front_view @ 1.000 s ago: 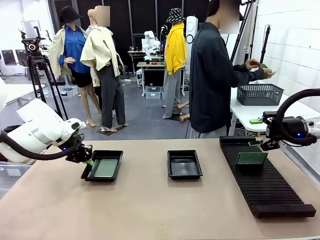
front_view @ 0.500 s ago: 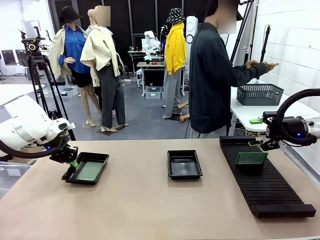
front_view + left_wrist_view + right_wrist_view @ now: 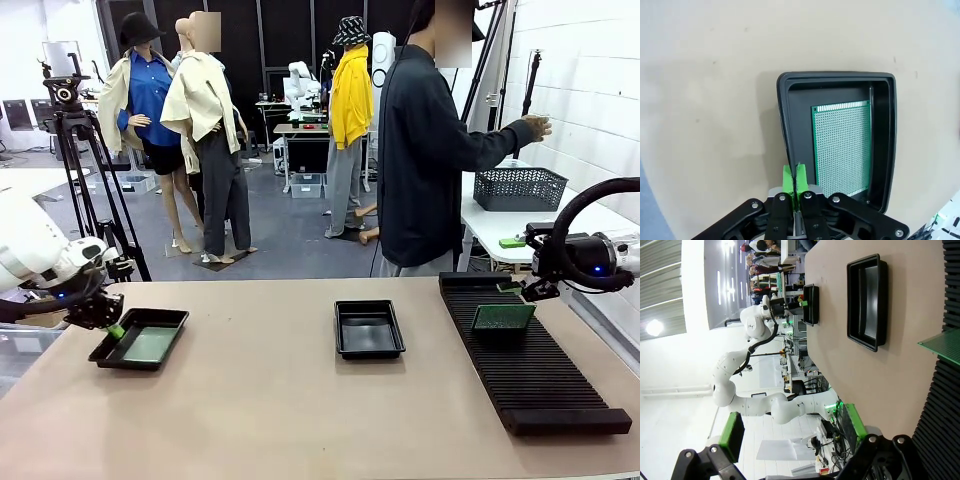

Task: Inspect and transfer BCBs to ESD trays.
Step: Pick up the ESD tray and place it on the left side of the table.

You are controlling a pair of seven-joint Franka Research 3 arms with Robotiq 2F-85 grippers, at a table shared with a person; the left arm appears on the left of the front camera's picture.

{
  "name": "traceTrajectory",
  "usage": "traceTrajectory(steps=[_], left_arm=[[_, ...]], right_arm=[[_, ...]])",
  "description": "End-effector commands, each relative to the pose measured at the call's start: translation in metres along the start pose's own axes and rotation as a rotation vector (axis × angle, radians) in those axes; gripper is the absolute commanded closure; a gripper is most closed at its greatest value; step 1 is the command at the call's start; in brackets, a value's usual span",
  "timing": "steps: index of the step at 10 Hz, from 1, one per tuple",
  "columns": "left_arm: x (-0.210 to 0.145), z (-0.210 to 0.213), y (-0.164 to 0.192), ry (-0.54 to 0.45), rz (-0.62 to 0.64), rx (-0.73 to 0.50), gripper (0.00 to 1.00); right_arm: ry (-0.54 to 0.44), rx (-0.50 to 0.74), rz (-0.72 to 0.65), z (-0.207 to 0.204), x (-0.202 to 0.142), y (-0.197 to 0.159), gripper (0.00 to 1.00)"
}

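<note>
Pinching with left fingers (image 3: 788,176) the rim of a shallow glossy black plastic tray (image 3: 781,125) carrying a thin green circuit board (image 3: 842,147), left of frame; holding right fingers (image 3: 732,436) spread.

Legible text, labels, brands, numbers, signs: none. The green BCB (image 3: 842,150) lying in the ESD tray (image 3: 835,76) shows a plain grid of holes, and any print on it is too small to read. Background items are too far off to read.
</note>
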State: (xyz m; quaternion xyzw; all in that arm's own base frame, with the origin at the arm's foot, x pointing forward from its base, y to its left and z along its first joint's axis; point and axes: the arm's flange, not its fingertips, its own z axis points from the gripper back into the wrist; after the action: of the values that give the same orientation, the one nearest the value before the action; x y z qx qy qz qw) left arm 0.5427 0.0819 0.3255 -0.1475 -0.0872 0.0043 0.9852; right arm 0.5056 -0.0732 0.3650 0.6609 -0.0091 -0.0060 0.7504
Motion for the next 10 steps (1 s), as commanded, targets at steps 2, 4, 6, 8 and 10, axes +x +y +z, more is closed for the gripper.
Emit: traceTrajectory(steps=[2,4,6,8,10], left_arm=[[0.005,0.014,0.037,0.024,-0.053,-0.023,1.0],[0.008,0.018,0.053,0.009,-0.003,-0.011,1.0],[0.012,0.02,0.065,0.011,0.026,-0.044,1.0],[0.015,0.02,0.067,-0.003,0.048,-0.044,1.0],[0.016,0.023,0.067,-0.005,0.064,-0.058,0.83]], right_arm=[[0.003,-0.002,0.015,-0.002,-0.006,0.0,0.0],[0.003,-0.002,0.015,-0.002,-0.006,0.0,0.0],[0.003,-0.002,0.015,-0.002,-0.006,0.0,0.0],[0.003,-0.002,0.015,-0.002,-0.006,0.0,0.0],[0.003,-0.002,0.015,-0.002,-0.006,0.0,0.0]])
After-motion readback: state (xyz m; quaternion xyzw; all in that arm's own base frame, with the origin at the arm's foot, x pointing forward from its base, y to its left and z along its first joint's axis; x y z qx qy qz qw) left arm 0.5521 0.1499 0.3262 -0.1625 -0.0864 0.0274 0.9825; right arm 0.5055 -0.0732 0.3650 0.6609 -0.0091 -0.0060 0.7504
